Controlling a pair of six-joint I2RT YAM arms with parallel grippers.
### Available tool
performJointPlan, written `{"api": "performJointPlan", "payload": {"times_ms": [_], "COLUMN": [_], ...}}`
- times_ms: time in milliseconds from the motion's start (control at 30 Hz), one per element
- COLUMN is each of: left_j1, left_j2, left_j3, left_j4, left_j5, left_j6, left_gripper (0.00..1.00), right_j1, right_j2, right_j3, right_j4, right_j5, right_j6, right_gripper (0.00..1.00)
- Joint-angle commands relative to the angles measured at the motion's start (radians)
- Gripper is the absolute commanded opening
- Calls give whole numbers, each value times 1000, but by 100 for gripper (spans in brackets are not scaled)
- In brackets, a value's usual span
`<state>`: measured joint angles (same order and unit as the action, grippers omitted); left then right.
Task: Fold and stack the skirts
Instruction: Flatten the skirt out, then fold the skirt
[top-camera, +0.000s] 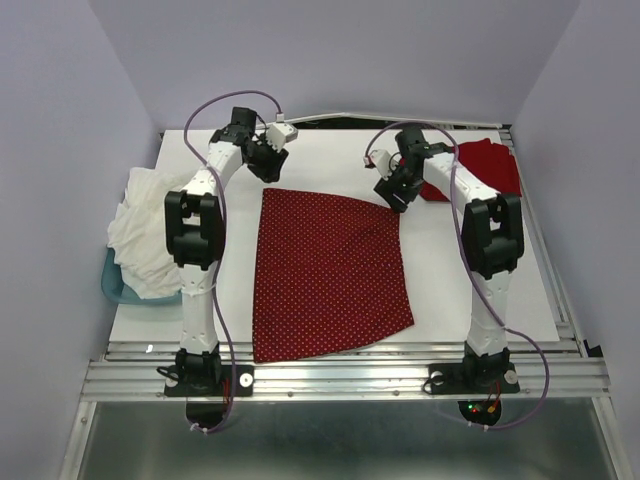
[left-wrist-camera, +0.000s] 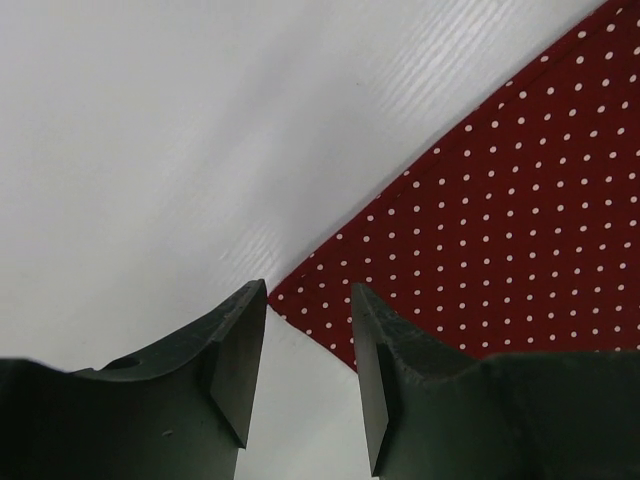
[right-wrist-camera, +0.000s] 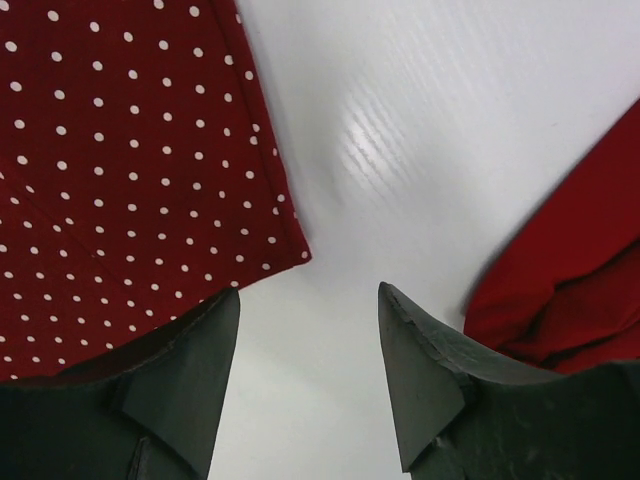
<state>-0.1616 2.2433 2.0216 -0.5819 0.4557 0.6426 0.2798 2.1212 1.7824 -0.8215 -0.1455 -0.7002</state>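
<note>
A dark red skirt with white polka dots lies flat in the middle of the white table, its wide hem toward the near edge. My left gripper hangs over its far left corner, open, with the skirt's corner showing between the fingers. My right gripper hovers beside the far right corner, also open and holding nothing. The plain bright red skirt lies bunched at the far right of the table, and its edge shows to the right of the right fingers.
A heap of white cloth fills a blue basket off the table's left side. The metal rail with both arm bases runs along the near edge. Grey walls close in the back and sides.
</note>
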Motion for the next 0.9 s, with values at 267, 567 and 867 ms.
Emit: {"api": "performJointPlan", "payload": {"times_ms": [267, 567, 867], "left_j1": [5, 8, 43], "left_j2": [71, 127, 156], "left_j3": [62, 92, 107], "left_j4": [-61, -90, 1], "left_j5": [8, -14, -54], "left_j6": [65, 89, 22], "left_gripper": [51, 51, 50], "right_j1": [-51, -51, -51], "right_j2": [128, 189, 217], "right_j3": [221, 227, 212], "right_j4": [-177, -203, -180], "right_j5": [-149, -175, -160], "right_j6": [-68, -97, -101], "right_gripper": [62, 58, 42]}}
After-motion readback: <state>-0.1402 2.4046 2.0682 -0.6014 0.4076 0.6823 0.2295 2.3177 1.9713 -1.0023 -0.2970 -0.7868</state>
